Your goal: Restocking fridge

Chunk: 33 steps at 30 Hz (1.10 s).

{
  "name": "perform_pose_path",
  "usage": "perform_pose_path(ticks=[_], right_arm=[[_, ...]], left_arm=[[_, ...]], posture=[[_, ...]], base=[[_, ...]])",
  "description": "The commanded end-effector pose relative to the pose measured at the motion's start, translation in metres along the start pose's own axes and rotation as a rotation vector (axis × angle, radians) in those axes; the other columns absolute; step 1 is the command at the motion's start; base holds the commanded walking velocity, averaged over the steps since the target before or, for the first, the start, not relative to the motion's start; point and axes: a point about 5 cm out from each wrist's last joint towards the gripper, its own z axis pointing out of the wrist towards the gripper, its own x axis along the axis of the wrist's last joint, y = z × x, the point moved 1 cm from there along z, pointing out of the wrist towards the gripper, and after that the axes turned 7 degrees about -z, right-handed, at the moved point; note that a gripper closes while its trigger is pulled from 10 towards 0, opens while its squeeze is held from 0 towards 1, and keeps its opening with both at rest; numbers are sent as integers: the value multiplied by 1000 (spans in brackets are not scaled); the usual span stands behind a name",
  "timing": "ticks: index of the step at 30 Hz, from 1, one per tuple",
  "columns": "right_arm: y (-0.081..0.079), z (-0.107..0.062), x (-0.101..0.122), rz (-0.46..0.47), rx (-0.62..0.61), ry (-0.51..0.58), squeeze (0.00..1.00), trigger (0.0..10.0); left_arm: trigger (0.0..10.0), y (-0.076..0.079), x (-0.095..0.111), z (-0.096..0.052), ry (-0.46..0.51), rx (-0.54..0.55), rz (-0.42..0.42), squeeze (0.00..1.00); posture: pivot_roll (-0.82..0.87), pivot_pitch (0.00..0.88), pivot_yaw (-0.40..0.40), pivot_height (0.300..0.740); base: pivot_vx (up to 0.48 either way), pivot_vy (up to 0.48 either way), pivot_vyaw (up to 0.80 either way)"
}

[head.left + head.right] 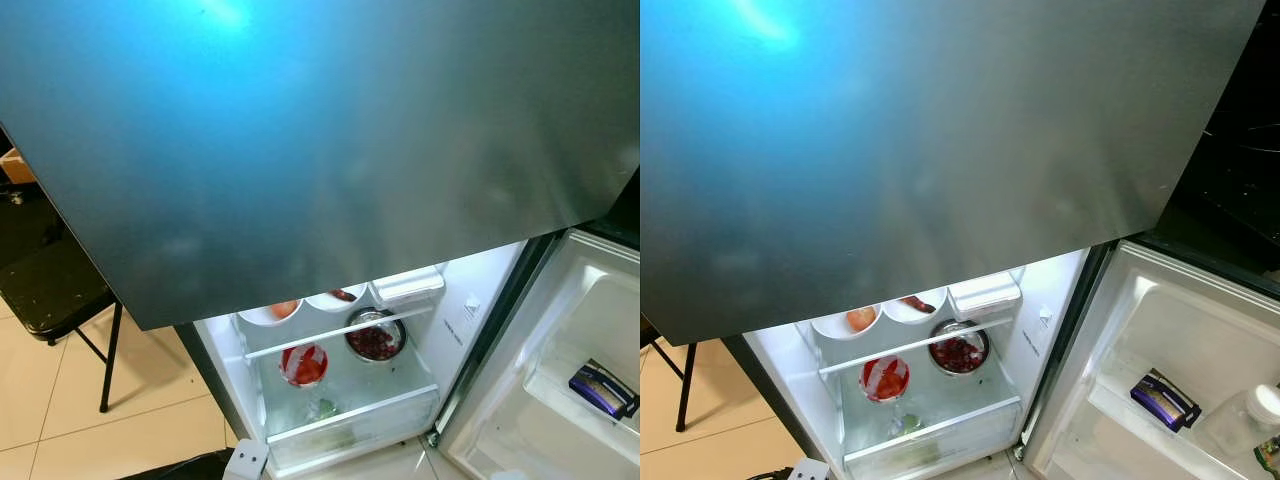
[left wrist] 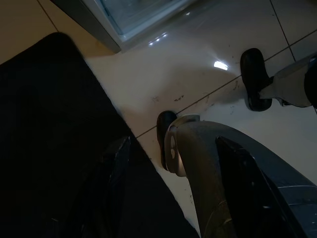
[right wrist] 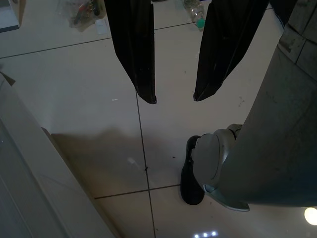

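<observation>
Steel bowl (image 1: 376,337): fridge (image 1: 340,400) shelf, 3 o'clock of red container (image 1: 303,364).
Right gripper (image 3: 172,96): fingers apart, empty, over floor (image 3: 89,99).
Left gripper (image 2: 173,198): finger gap indeterminate.

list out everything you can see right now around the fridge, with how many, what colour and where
fridge upper door: one, dark grey, closed, above the lit compartment.
lower door: one, white inside, swung open on the right.
white bowls: two, on the upper shelf, food inside.
white container: one, beside the bowls.
steel bowl: one, dark red contents, under the glass shelf.
red-and-white bowl: one, left of the steel bowl.
dark blue packet: one, in the door bin.
clear bottle: one, white cap, same bin.
black chair: one, left of the fridge.
left gripper: black fingers, hanging over the floor tiles.
right gripper: black fingers, open, hanging over the floor.
</observation>
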Motion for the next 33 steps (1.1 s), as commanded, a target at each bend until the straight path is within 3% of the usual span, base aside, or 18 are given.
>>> perform_pose_path(ticks=[1, 33], right_arm=[[-3, 0, 0, -2, 8, 0, 0, 10000], [-4, 0, 0, -9, 14, -3, 0, 10000]], left_arm=[[10000, 6, -4, 1, -12, -16, 0, 0], [10000, 7, -4, 1, -16, -20, 3, 0]], posture=[[12, 0, -28, 740], [13, 0, -27, 740]], base=[[0, 0, 0], [0, 0, 0]])
